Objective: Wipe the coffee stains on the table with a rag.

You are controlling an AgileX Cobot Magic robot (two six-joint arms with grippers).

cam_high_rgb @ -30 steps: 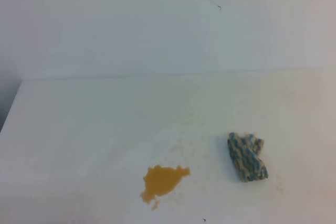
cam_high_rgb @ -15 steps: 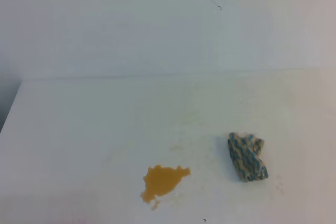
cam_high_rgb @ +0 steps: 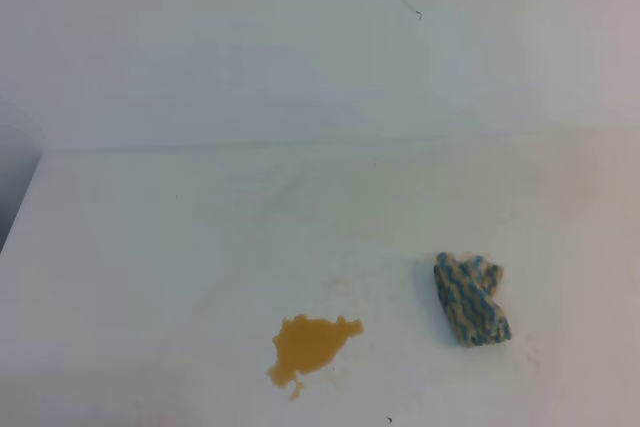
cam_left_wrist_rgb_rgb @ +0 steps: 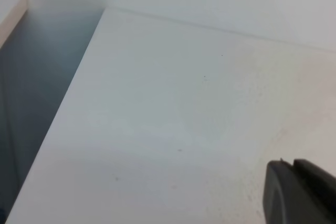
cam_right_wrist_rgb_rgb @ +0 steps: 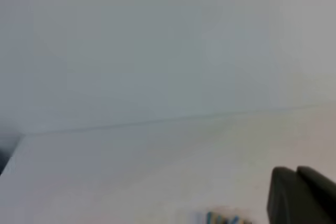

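The coffee stains (cam_high_rgb: pixel 310 344) are an orange-brown blotch at the front middle of the white table (cam_high_rgb: pixel 150 247), with faint tan smears around it. The rag (cam_high_rgb: pixel 470 299), lumpy with a blue, teal and beige zigzag, lies to the right of the blotch, apart from it. Neither gripper shows in the exterior high view. In the left wrist view my left gripper (cam_left_wrist_rgb_rgb: pixel 293 163) is a dark tip at the lower right, fingers pressed together, over bare table. In the right wrist view my right gripper (cam_right_wrist_rgb_rgb: pixel 295 169) looks the same, with the rag's top edge (cam_right_wrist_rgb_rgb: pixel 223 217) just left of it.
The pale blue-grey wall (cam_high_rgb: pixel 300 47) rises behind the table. The table's left edge (cam_high_rgb: pixel 18 212) drops to a dark gap, which also shows in the left wrist view (cam_left_wrist_rgb_rgb: pixel 31 108). Faint tan marks spread over the table's right side (cam_high_rgb: pixel 560 177).
The stain and the rag have not moved. Only soft, faint shadows on the table have shifted slightly.
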